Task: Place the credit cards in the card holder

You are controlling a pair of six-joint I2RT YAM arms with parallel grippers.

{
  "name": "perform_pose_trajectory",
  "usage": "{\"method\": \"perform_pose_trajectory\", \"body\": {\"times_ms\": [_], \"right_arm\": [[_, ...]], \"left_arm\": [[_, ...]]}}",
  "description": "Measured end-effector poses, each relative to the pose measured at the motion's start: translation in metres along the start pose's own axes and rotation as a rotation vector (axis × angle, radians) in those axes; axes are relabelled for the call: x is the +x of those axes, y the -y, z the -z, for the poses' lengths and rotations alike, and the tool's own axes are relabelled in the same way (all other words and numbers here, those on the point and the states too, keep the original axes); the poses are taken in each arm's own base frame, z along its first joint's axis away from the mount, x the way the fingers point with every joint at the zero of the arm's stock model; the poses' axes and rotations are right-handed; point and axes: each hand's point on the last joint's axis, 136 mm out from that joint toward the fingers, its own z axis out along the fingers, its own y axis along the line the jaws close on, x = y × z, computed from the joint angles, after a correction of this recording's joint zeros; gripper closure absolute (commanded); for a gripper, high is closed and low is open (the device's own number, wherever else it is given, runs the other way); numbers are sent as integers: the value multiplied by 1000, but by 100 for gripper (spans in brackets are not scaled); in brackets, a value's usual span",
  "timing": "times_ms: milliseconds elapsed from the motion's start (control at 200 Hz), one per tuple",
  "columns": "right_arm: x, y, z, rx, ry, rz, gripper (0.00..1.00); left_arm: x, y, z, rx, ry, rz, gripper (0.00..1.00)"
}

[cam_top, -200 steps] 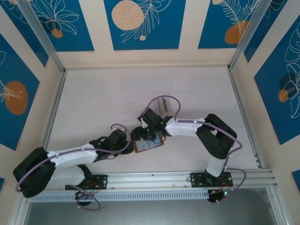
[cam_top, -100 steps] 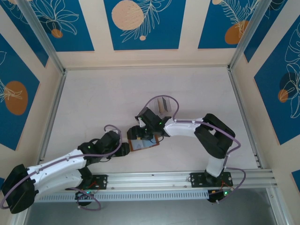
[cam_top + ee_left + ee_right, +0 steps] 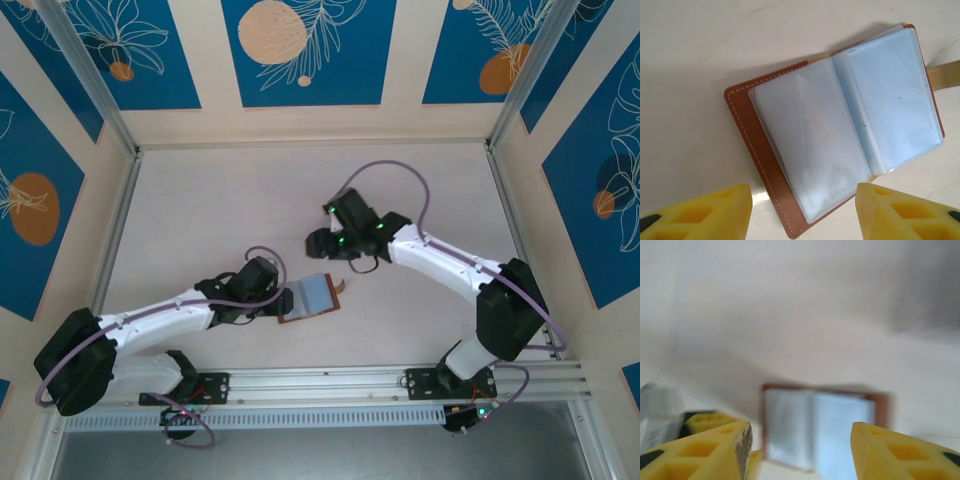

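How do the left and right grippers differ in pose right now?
The left gripper sits right at the left edge of the open card holder; the right gripper is beyond it, well apart. The left gripper's camera shows the card holder close and sharp; the right gripper's shows it farther and blurred. Both are open, holding nothing.

Pale tabletop (image 3: 200, 200), blue floral wall panels (image 3: 310, 80), aluminium rails (image 3: 350, 378)
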Motion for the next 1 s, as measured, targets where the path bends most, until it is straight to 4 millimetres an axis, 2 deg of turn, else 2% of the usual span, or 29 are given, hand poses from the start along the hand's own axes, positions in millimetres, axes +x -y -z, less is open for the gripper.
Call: {"method": "perform_pose_trajectory", "body": {"times_ms": [120,245,335,460,635,1000], "right_arm": [[-37,41,18,127,76,-58,55],[-61,62,23,208,105,-75,60],[-74,67,14,246,94,-67,62],[-90,71,-7,296,59,-36,66],[-110,81,-33,379,32,0,67],[-140,89,-52,482,22,50,75]], "left_arm": [[-1,-5,-5,-20,-12,-30,43],[-2,-9,-16,-46,-40,-61,46],[-4,-9,-24,-51,-53,-76,47],[-4,-7,-33,-42,-65,-88,49],[-3,-2,-40,-19,-72,-95,50],[-5,0,-44,7,-55,-93,51]]}}
